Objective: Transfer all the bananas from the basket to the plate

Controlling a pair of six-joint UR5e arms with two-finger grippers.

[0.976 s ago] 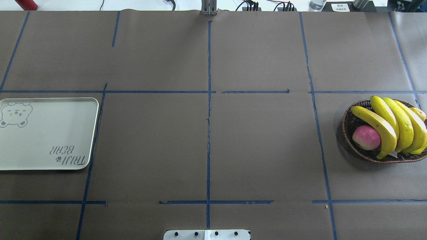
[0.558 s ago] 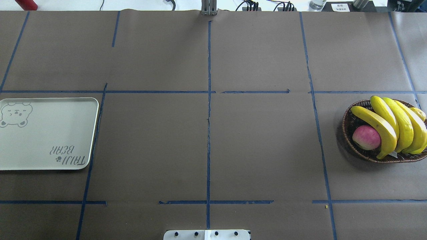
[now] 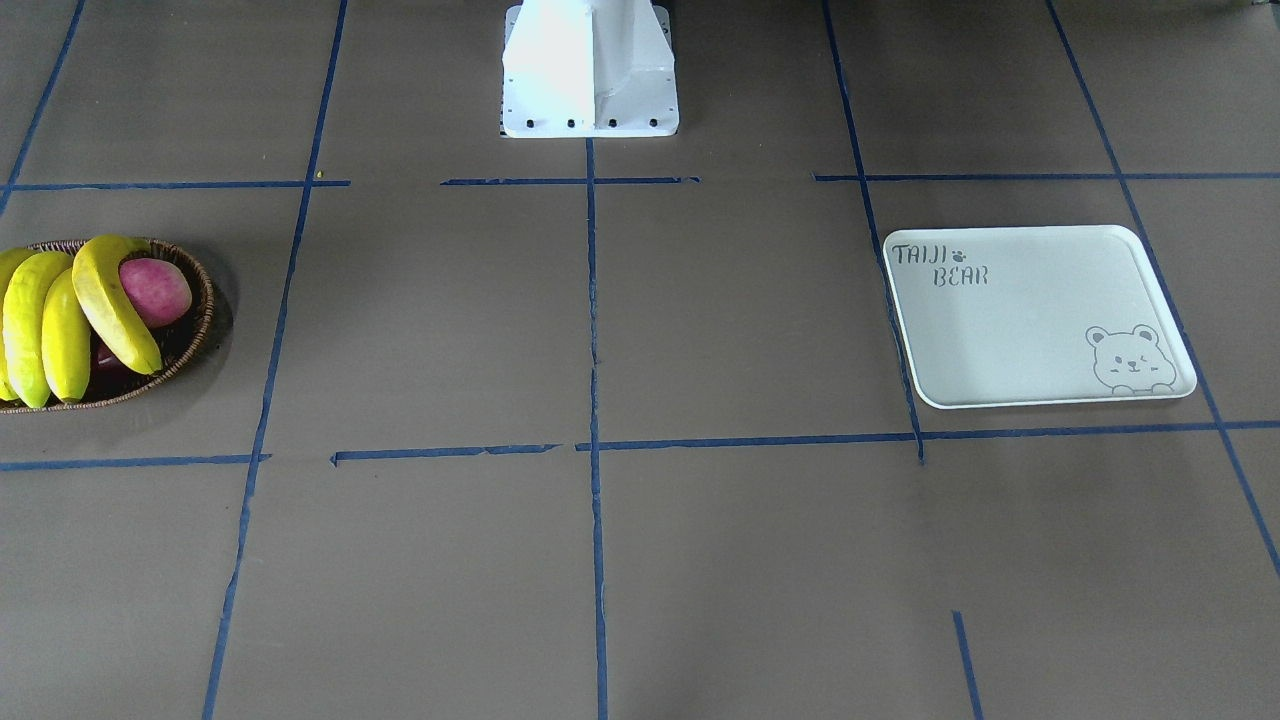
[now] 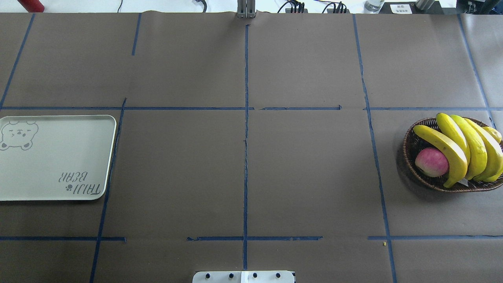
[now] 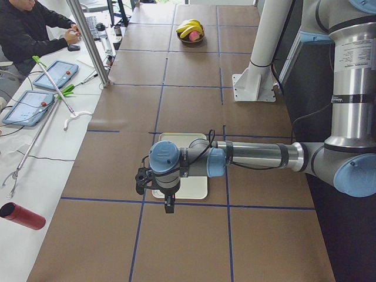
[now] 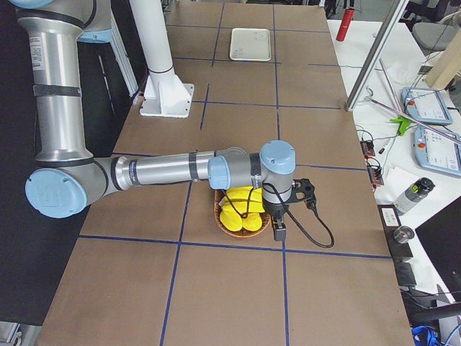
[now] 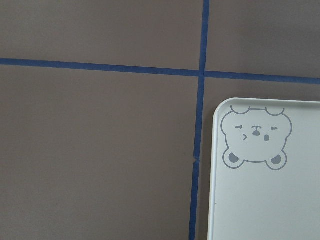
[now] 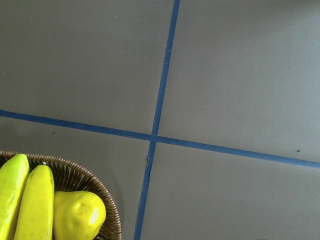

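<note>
All four bananas (image 4: 473, 147) lie side by side in the basket (image 4: 410, 167) at the robot's right end of the counter (image 4: 306, 173). The plate (image 4: 55, 157) sits well apart at the left end with nothing on it, so no transfer is done yet. You cannot tell how far either gripper is open. The left gripper (image 5: 169, 208) shows only in the left side view, hanging over the plate, and the right gripper (image 6: 279, 234) only in the right side view, above the basket's outer rim. Neither appears to hold anything, though that is hard to judge from there. Expect the bananas to be light and fairly stiff, with smooth, glossy skins that could slide between the fingers, and their curve will let them roll if you pinch near a tip. Take each one at mid-length, across its narrow width, jaws square to the curve. The banana nearest the plate side looks the easiest start. It lies beside the pink-red apple (image 4: 431, 162) and is free on one flank, but lifting it may set the apple rolling. The other three are packed flank to flank, so fingers will have little room between them. By count: four bananas, one apple in plain sight with a darker shape beneath it that you cannot identify, two rounder yellow fruits (image 4: 494, 133) at the far edge, one basket, one plate.
</note>
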